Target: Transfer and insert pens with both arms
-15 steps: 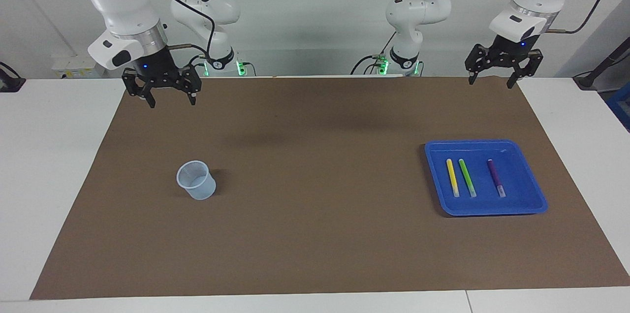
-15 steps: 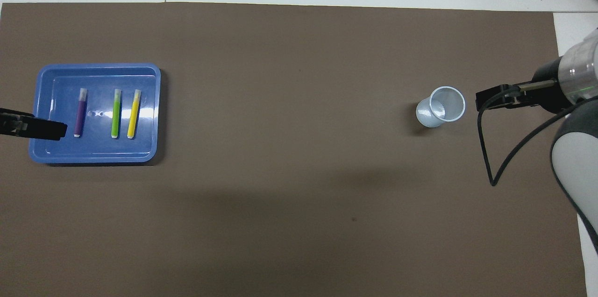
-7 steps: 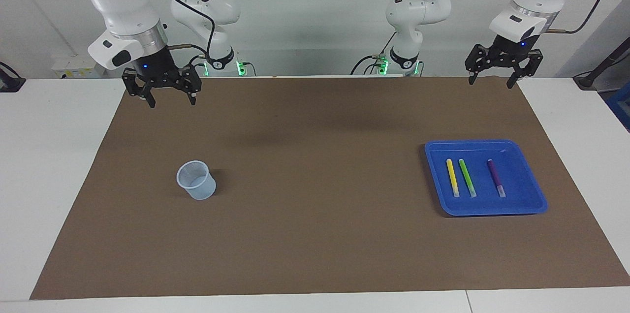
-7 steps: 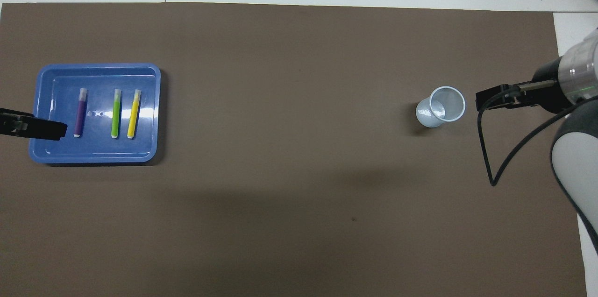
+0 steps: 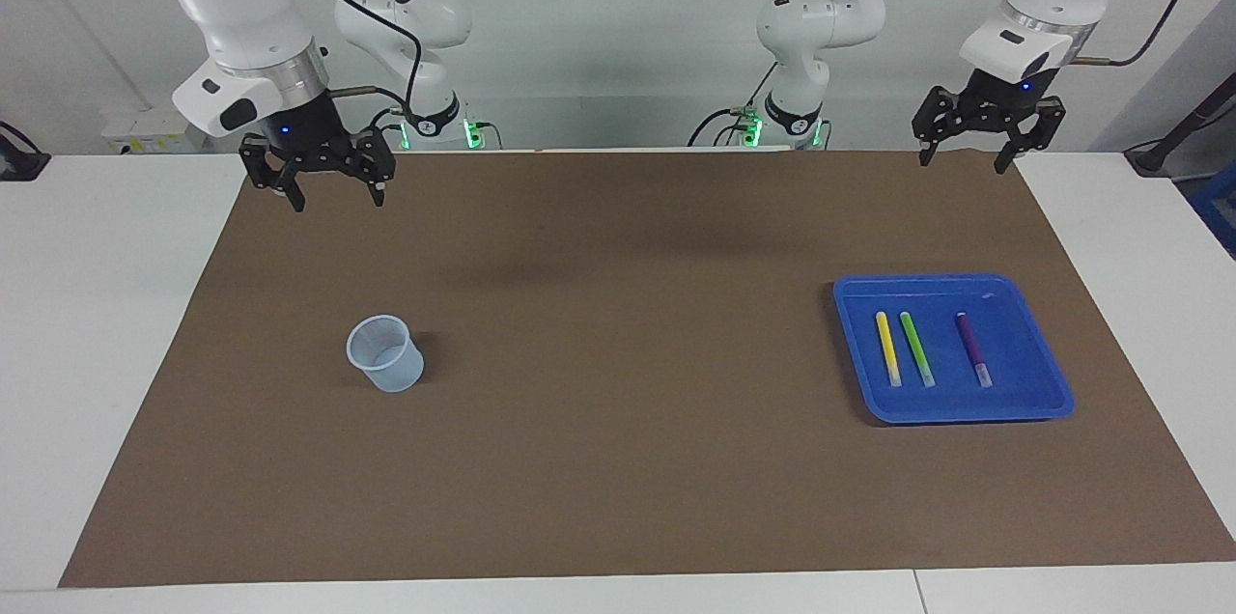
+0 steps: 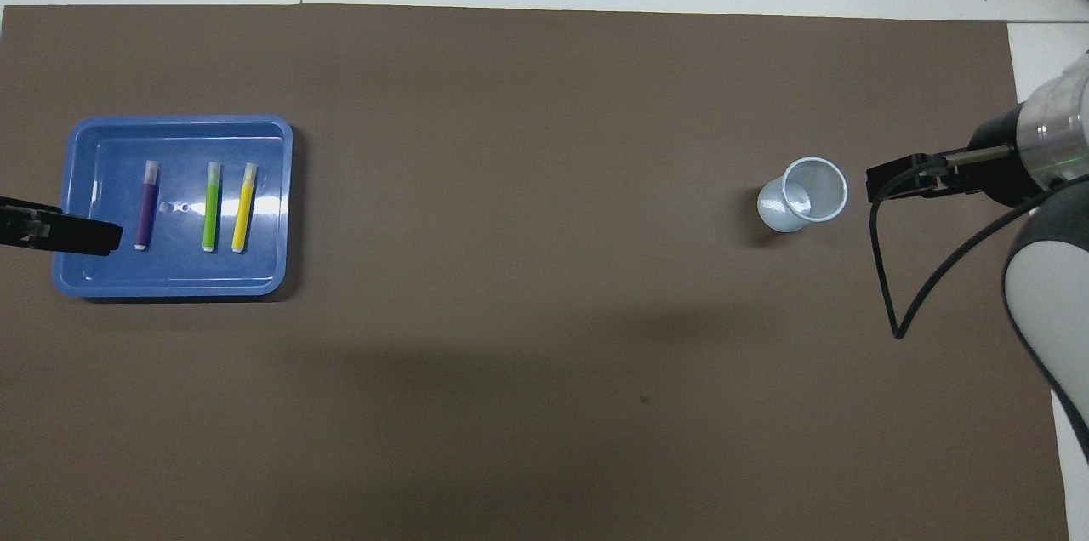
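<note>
Three pens lie side by side in a blue tray (image 5: 951, 280) toward the left arm's end of the table: yellow (image 5: 887, 348), green (image 5: 916, 348) and purple (image 5: 972, 348). From overhead the same pens show as purple (image 6: 146, 206), green (image 6: 210, 207) and yellow (image 6: 243, 207) in the tray (image 6: 179, 122). My left gripper (image 5: 963, 162) hangs open and empty over the tray's outer side, well above it. My right gripper (image 5: 333, 199) also hangs open and empty, over the mat at its own end.
A pale translucent cup (image 5: 385, 353) stands upright on the brown mat (image 5: 618, 460) toward the right arm's end, seen from above as an open round mouth (image 6: 804, 194). White tabletop (image 5: 97, 324) borders the mat. A black cable (image 6: 885, 269) loops down from the right arm.
</note>
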Robot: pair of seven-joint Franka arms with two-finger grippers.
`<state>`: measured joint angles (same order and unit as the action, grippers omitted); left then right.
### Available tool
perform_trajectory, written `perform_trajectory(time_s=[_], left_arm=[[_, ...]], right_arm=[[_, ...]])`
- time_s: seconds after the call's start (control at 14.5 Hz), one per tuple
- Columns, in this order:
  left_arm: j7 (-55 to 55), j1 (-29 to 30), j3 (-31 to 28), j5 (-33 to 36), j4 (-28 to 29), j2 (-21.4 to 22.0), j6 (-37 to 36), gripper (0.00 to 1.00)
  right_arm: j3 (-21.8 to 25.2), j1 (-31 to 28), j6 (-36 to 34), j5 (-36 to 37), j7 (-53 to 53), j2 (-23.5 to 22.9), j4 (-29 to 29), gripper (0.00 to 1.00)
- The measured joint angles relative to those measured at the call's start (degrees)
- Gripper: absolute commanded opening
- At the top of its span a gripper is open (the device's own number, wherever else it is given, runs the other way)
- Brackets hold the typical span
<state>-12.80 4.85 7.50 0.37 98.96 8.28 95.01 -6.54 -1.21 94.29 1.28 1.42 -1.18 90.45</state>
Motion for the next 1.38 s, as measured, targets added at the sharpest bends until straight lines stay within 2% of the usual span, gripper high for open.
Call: perform_trajectory(time_s=[1.38], left_arm=[[0.0, 0.0, 0.0, 0.0, 0.0, 0.0, 0.0, 1.0]], right_arm=[[-0.6, 0.2, -1.0, 0.0, 0.0, 0.7, 0.4, 1.0]])
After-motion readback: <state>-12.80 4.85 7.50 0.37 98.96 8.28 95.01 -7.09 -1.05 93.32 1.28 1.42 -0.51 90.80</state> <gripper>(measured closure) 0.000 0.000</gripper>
